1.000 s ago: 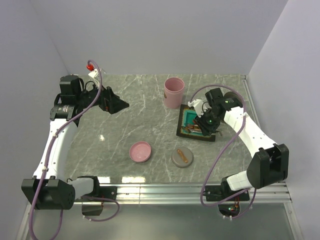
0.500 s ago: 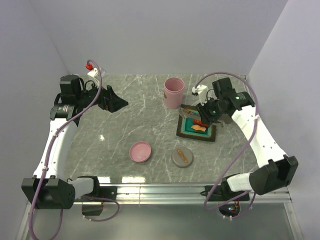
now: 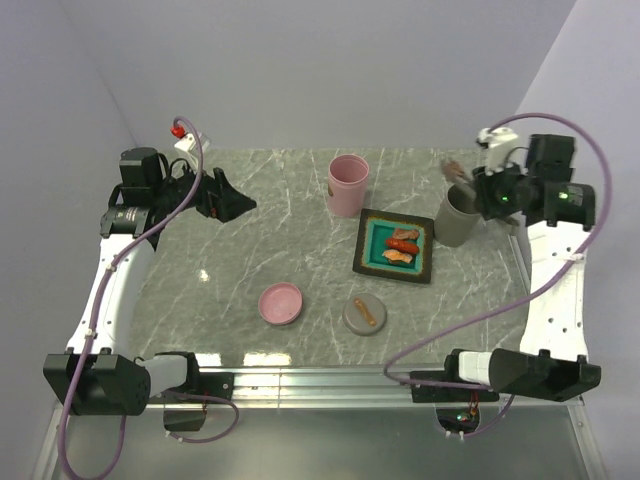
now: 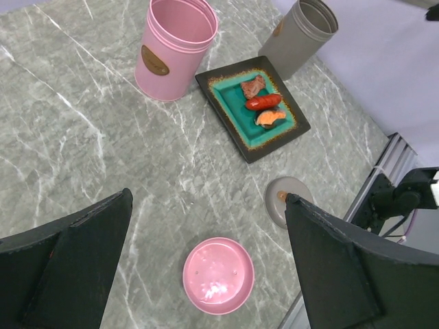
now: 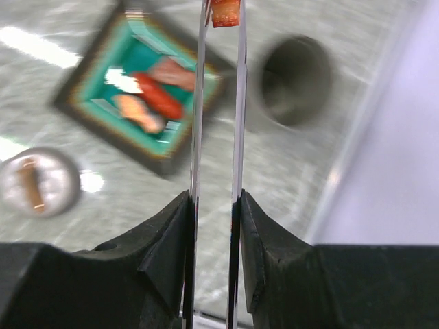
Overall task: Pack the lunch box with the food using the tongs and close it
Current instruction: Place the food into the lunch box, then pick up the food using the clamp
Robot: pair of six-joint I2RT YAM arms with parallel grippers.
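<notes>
My right gripper (image 3: 487, 186) (image 5: 214, 202) is shut on the silver tongs (image 3: 463, 173) (image 5: 239, 103), both thin arms pinched between its fingers. A small reddish food piece (image 5: 225, 12) (image 3: 449, 164) is held at the tongs' tips, beside and above the open grey lunch box pot (image 3: 456, 218) (image 5: 295, 81). Three more food pieces (image 3: 402, 245) (image 4: 263, 103) (image 5: 154, 92) lie on the black tray with teal inside (image 3: 359, 246) (image 4: 227, 120). My left gripper (image 3: 228, 203) (image 4: 209, 199) hangs open and empty high over the back left of the table.
An open pink pot (image 3: 348, 184) (image 4: 175, 48) stands behind the tray. A pink lid (image 3: 281, 303) (image 4: 218, 275) and a grey lid (image 3: 364, 315) (image 4: 280, 202) lie near the front middle. The side wall is close on the right of the grey pot.
The right arm has risen from the tray with the tongs and swung back and right to the grey pot, uncovering the tray. The left arm has stayed still.
</notes>
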